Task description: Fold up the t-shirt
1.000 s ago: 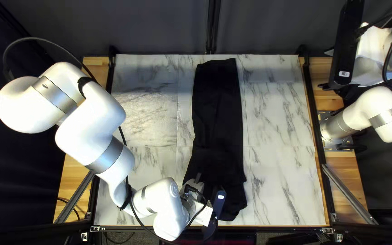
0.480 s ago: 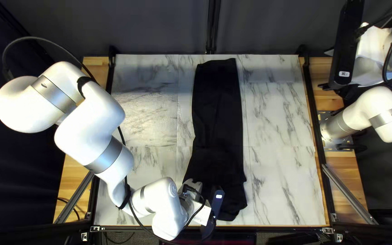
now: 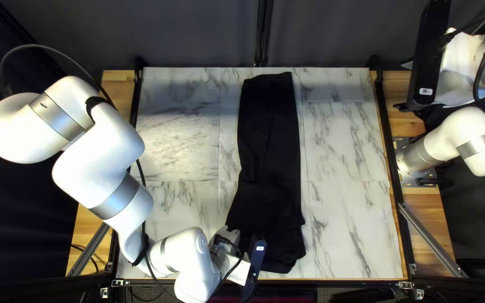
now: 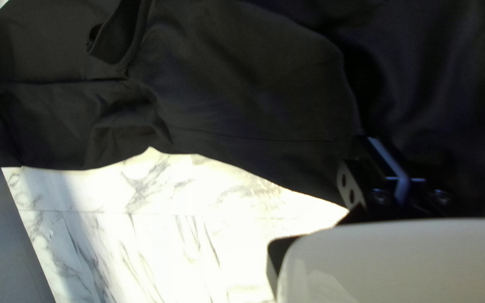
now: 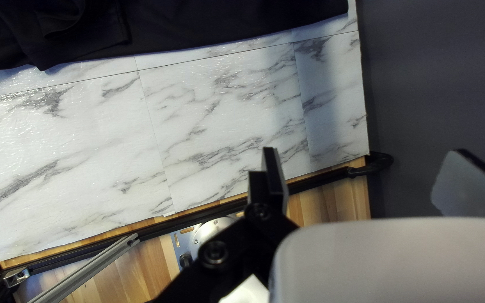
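Observation:
The black t-shirt (image 3: 269, 140) lies as a long narrow strip down the middle of the table. My left gripper (image 3: 228, 238), seen from above, is at the strip's near left part, its tips hidden. In the left wrist view my left gripper (image 4: 380, 151) is shut on the t-shirt (image 4: 242, 73), whose creases and a curved layer edge run to its fingertips. My right gripper (image 3: 416, 106) is raised at the right side, off the cloth. In the right wrist view, my right gripper (image 5: 369, 179) has its fingers wide apart, with nothing between them; the t-shirt (image 5: 197, 25) lies well ahead.
Marble-patterned tabletop (image 3: 346, 168) shows on both sides of the cloth. Black rails edge the table, with wooden strips (image 3: 425, 219) outside them. A grey diagonal bar (image 3: 433, 239) stands at the near right corner.
My left arm has shifted left in the top left view. One of its fingers, visible over the cloth a second earlier, is now hidden there. The right arm has stayed still.

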`<state>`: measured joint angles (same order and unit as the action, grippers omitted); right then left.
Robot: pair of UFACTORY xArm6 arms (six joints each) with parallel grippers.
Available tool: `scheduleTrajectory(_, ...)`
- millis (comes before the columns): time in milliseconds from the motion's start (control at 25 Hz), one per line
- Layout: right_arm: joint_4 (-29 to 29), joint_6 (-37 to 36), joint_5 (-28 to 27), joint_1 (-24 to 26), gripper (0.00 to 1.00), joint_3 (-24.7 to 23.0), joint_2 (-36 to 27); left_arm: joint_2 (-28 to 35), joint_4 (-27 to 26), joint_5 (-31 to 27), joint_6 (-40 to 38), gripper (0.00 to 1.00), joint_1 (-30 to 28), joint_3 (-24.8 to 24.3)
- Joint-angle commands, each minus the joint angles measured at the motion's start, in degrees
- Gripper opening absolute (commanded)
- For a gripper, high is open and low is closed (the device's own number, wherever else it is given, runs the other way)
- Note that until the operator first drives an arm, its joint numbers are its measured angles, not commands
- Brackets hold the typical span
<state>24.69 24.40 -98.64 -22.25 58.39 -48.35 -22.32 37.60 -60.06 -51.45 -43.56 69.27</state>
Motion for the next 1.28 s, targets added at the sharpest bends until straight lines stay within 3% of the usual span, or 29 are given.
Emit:
scheduleTrajectory(40,0.0,0.0,0.0,0.0,1.00,0.0,0.0,0.6,-0.7,-0.7,-1.0,0.00,-1.0,-0.6)
scheduleTrajectory(920,0.0,0.0,0.0,0.0,1.00,0.0,0.0,1.8,-4.6,-1.4,-4.3,0.00,-4.2,-2.6)
scheduleTrajectory(1280,0.0,0.0,0.0,0.0,1.00,0.0,0.0,-0.5,-6.9,-5.1,-5.4,0.00,-7.7,2.7)
